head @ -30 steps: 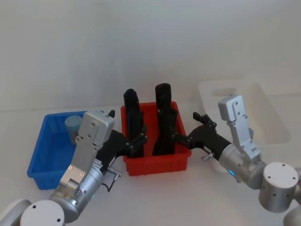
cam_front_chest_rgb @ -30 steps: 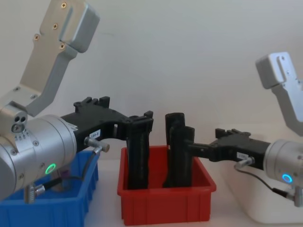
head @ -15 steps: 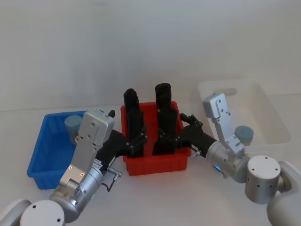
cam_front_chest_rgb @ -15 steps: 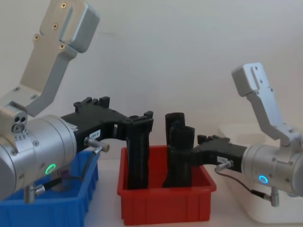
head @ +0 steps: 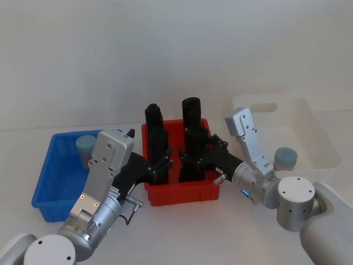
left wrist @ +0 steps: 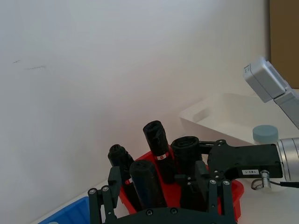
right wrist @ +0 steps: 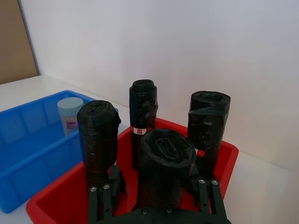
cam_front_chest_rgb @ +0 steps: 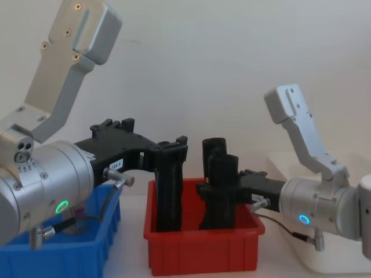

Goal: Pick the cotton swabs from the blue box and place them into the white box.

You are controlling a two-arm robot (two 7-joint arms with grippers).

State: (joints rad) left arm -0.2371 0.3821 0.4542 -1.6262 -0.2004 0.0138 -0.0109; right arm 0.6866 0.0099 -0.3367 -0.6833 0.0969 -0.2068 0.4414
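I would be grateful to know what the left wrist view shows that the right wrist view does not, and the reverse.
The left wrist view adds the white box with one cotton swab tub inside, and the right arm reaching toward the red bin. The right wrist view adds a second cotton swab tub standing in the blue box. Shared: the red bin, four upright black rolls, some blue box; the left gripper and right gripper each have open fingers at the rolls.

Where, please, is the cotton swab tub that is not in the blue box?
In the head view, the cotton swab tub stands inside the white box, on the right.
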